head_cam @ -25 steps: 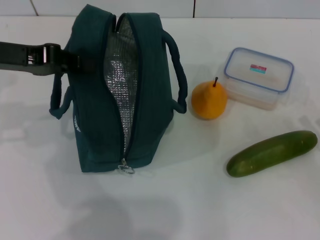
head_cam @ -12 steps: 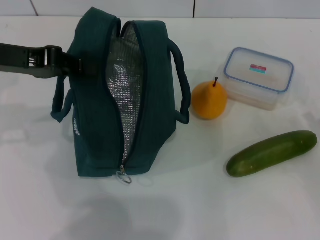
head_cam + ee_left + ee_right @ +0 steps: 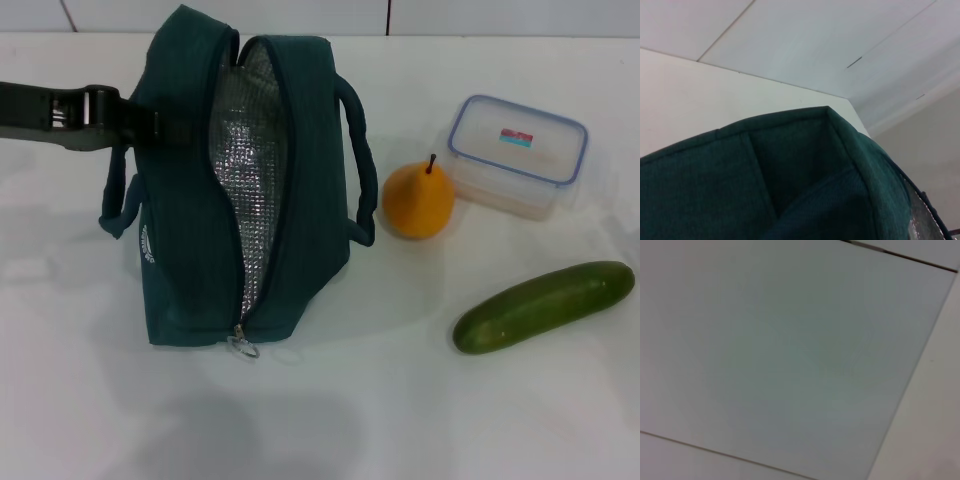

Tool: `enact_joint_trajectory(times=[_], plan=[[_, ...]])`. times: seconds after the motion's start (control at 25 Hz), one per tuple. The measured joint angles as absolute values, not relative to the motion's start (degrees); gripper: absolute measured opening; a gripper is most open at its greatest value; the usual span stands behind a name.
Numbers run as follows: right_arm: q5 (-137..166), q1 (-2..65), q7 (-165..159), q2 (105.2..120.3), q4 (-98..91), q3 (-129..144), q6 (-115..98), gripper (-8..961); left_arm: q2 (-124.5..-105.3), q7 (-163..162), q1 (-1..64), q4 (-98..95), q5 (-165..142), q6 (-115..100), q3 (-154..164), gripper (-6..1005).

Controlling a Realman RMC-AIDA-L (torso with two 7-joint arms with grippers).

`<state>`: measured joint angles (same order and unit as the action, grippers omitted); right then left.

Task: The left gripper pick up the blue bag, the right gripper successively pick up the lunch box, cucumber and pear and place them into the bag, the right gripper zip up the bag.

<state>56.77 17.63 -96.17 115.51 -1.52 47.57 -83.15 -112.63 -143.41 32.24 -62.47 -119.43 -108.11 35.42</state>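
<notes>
One left gripper (image 3: 150, 125) has its jaws clamped on the blue bag's (image 3: 190, 250) upper left side.

On my desk (image 3: 330, 420) the blue bag (image 3: 190, 230) stands at the left, the left hand (image 3: 140, 125) against its far left side. Right of it sits the pear (image 3: 418, 200), the lunch box (image 3: 517, 153) just behind-right, the cucumber (image 3: 545, 305) nearer me.
</notes>
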Motion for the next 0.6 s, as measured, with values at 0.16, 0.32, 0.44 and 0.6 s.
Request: enact_joint_trajectory(times=[0.16, 0.32, 0.44, 0.6], plan=[[56.8, 19.2, -96.2, 115.58, -1.5, 47.8, -80.5, 759, -112.61, -143.3, 32.4, -62.5, -119.4, -108.1, 35.4, 52], [57.1, 22.0, -96.2, 115.80, -1.3, 48.1, -77.2, 757, -112.61, -143.2, 32.8, -62.5, -119.4, -108.0, 35.4, 53], [57.5, 25.4, -96.1, 115.92, 0.2, 48.2, -73.4, 756, -112.67, -143.1, 33.1, -62.5, -119.4, -108.0, 35.4, 52], [57.6, 28.1, -95.8, 116.13, 1.0, 48.5, -70.5, 754, -112.74, -143.0, 33.0, -62.3, -119.5, -107.9, 35.4, 51]])
